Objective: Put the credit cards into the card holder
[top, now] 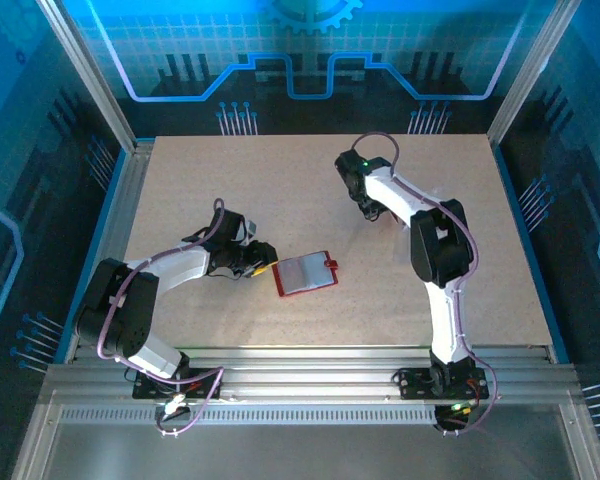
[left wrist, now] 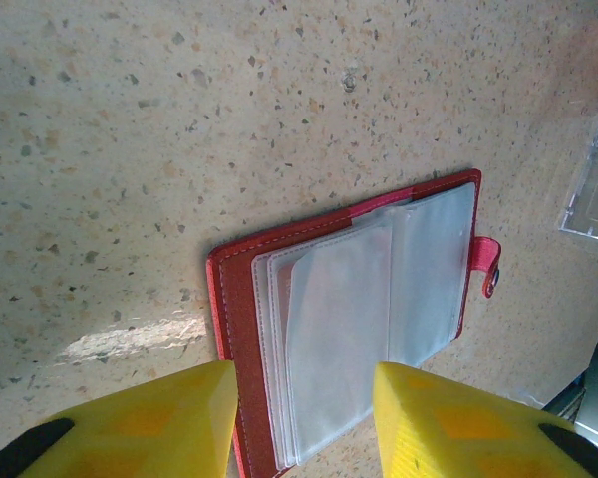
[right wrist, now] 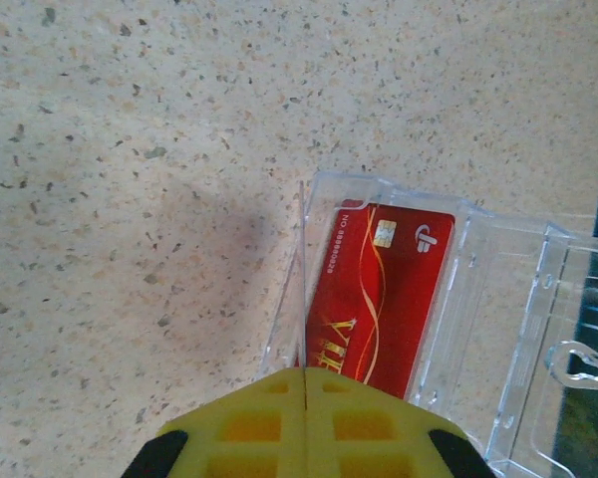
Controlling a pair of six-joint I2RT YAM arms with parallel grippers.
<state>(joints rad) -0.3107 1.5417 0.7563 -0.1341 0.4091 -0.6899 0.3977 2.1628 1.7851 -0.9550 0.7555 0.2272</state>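
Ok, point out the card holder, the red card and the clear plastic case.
card holder (left wrist: pixel 379 299), left wrist view, on its clear inner pockets.
red card (right wrist: pixel 384 289), right wrist view, middle of its face.
clear plastic case (right wrist: pixel 508 329), right wrist view, on its clear side panel.

arms (top: pixel 170 268): white and black tubes with round black joints
cables (top: pixel 115 320): purple, running along each arm
fingers (left wrist: pixel 149 428): yellow blocks, orange squares, black ends
light (top: pixel 364 165): small green dot

Blue light tints the enclosure walls (top: pixel 40 150); the table (top: pixel 280 190) is evenly bright. A white glare streak lies left of the card holder (left wrist: pixel 359 309), a faint soft shadow left of the clear case (right wrist: pixel 508 289).
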